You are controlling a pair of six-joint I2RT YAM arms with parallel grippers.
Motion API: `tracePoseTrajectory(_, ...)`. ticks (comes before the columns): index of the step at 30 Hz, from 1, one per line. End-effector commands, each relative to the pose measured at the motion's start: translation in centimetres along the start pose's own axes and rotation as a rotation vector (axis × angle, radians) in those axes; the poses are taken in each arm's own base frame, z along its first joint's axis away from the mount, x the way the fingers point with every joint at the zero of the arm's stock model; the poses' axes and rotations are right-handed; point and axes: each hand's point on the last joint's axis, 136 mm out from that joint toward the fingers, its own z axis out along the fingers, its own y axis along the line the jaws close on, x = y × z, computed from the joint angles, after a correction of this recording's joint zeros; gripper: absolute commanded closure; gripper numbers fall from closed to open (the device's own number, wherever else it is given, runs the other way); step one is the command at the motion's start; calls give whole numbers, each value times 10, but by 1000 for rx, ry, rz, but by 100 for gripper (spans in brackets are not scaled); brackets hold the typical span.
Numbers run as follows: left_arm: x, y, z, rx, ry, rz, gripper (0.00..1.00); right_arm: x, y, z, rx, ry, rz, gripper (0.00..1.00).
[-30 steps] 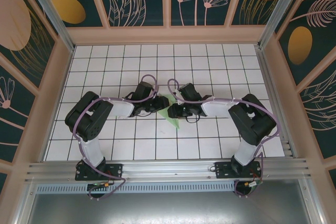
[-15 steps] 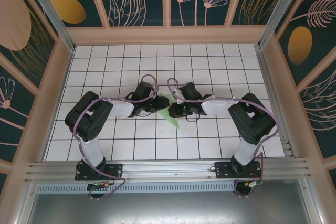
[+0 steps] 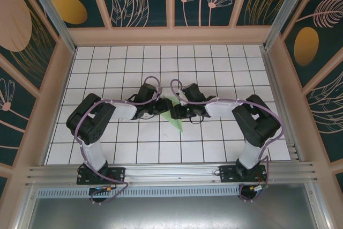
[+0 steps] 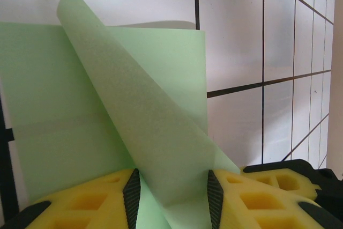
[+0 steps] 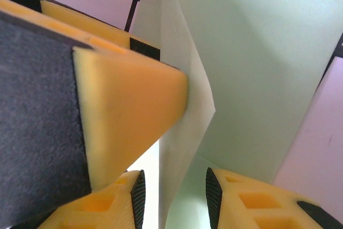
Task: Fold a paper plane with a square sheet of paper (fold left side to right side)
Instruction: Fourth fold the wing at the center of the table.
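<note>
The pale green sheet of paper (image 3: pixel 176 118) lies partly folded at the middle of the tiled floor, one pointed end toward the near edge. In the left wrist view a raised flap (image 4: pixel 144 116) slants up over the flat layer (image 4: pixel 53 105) and runs down between the pads of my left gripper (image 4: pixel 174 186), which stands open around it. My right gripper (image 5: pixel 174 194) is also open, with an upright fold of the paper (image 5: pixel 187 100) between its pads. A yellow finger of the left gripper (image 5: pixel 123 111) presses against that fold. From above, the left gripper (image 3: pixel 164 106) and the right gripper (image 3: pixel 175 112) meet at the paper.
White tiles with black grid lines (image 3: pixel 214 63) stretch around the paper on all sides. Pale wooden walls (image 3: pixel 171 36) frame the floor, and an aluminium rail (image 3: pixel 171 172) runs along the near edge by the arm bases.
My right gripper has crept slightly left toward the left gripper. The paper and the left arm look unchanged.
</note>
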Motion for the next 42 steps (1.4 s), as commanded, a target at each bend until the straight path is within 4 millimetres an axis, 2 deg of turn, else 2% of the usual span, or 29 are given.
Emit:
tracePoseTrajectory(1, 14, 25, 3, -93, 33, -21, 58, -5, 4, 6, 0, -8, -6, 62)
tracePoseTrajectory(7, 13, 26, 3, -93, 31, -24, 59, 4, 0, 10, 13, -1, -1, 63)
tracePoseTrajectory(12, 13, 24, 3, -93, 32, -21, 59, 7, -1, 11, 16, 1, 3, 73)
tracePoseTrajectory(17, 13, 24, 2, -94, 33, -20, 59, 3, 6, 8, -19, -9, -9, 84)
tracePoseTrajectory(26, 14, 29, 4, -106, 37, -24, 59, 5, 10, 4, -107, -9, -4, 95)
tracePoseTrajectory(33, 15, 29, 4, -108, 40, -22, 59, 9, 6, 3, -108, 5, -8, 95)
tracePoseTrajectory(42, 15, 31, 5, -112, 42, -26, 59, 1, 16, -20, -132, -38, -18, 72)
